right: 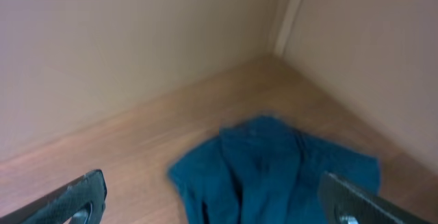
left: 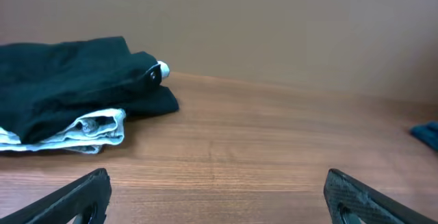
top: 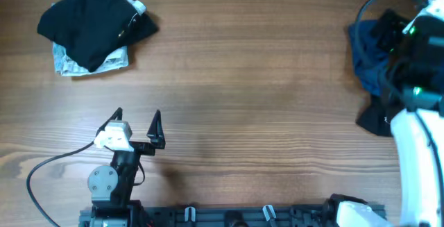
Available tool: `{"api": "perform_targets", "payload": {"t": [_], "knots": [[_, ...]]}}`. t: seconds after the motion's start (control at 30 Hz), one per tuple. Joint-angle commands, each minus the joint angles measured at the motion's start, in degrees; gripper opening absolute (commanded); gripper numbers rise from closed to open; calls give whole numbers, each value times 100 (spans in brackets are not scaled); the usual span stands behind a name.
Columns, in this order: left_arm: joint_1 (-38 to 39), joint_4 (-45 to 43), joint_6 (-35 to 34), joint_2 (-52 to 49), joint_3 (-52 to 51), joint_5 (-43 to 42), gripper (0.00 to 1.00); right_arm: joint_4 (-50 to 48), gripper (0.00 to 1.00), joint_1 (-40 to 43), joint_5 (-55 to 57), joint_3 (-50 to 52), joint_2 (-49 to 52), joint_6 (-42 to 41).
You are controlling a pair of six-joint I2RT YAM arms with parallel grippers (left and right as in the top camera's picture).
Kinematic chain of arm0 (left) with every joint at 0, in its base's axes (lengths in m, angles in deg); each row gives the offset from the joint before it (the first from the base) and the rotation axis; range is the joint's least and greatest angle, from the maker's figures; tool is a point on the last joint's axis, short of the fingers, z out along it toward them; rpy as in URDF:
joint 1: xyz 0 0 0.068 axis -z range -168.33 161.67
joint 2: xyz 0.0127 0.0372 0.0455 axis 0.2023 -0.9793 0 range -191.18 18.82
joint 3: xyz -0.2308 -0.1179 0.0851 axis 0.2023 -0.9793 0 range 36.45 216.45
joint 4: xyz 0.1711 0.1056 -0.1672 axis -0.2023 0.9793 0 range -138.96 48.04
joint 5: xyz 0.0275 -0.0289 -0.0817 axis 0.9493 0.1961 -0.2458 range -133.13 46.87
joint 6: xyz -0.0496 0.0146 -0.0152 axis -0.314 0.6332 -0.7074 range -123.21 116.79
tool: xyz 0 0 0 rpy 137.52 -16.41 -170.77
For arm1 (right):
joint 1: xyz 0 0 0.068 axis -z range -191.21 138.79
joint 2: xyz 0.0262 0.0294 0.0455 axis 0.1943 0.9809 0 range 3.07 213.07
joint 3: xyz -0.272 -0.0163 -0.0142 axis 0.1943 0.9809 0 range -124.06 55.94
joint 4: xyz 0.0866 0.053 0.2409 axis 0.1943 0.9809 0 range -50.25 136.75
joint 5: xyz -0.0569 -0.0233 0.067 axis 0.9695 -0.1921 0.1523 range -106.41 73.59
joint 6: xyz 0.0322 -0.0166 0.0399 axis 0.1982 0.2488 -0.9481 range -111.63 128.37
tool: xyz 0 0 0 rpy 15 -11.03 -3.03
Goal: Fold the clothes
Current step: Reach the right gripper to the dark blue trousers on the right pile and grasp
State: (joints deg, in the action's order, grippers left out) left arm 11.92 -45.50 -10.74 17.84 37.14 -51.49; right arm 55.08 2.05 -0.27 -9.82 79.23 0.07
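spread wide, empty: right gripper [right: 212, 195] over blue clothes [right: 274, 162] at 3 o'clock, probably pre-grasp; left gripper [top: 137, 113] idle at 7 o'clock.

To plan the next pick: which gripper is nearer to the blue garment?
Right. The right gripper hovers open above the blue garment; the left gripper, also open, sits far across the table, facing the black garment.

Left pincer [top: 137, 113] and right pincer [right: 213, 198], jaws of each spread wide, both empty.
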Motion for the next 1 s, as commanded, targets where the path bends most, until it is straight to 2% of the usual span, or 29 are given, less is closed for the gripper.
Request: {"api": "perform_targets", "payload": {"t": [0.0,0.13,0.3,0.33,0.37,0.43,0.57,0.63,0.67,0.77,0.83,0.97], "knots": [[-20,20,133,37,-35,55,100,142,100,1062,-2253,-614,901,-225],[-20,20,133,37,-35,55,100,164,100,1464,-3939,-614,1331,-236],[-20,20,133,37,-35,55,100,560,100,1443,-3912,-612,1725,-210],[-20,20,133,37,-35,55,100,669,100,1390,-3886,-612,1768,103],[-20,20,133,37,-35,55,100,800,100,1274,-3654,-612,1775,498],[-20,20,133,37,-35,55,100,898,100,866,-2446,-612,1777,706],[-20,20,133,37,-35,55,100,848,100,-74,-1095,-614,1888,1296],[-20,20,133,37,-35,55,100,721,100,-474,-114,-614,2055,1456],[-20,20,133,37,-35,55,100,577,100,-706,730,-614,2249,1539],[-20,20,133,37,-35,55,100,304,100,-931,2090,-614,2769,2153],[-20,20,133,37,-35,55,100,79,100,-944,2820,-621,3091,2260],[-20,20,133,37,-35,55,100,-721,100,-944,3567,-621,3622,3117]]}}
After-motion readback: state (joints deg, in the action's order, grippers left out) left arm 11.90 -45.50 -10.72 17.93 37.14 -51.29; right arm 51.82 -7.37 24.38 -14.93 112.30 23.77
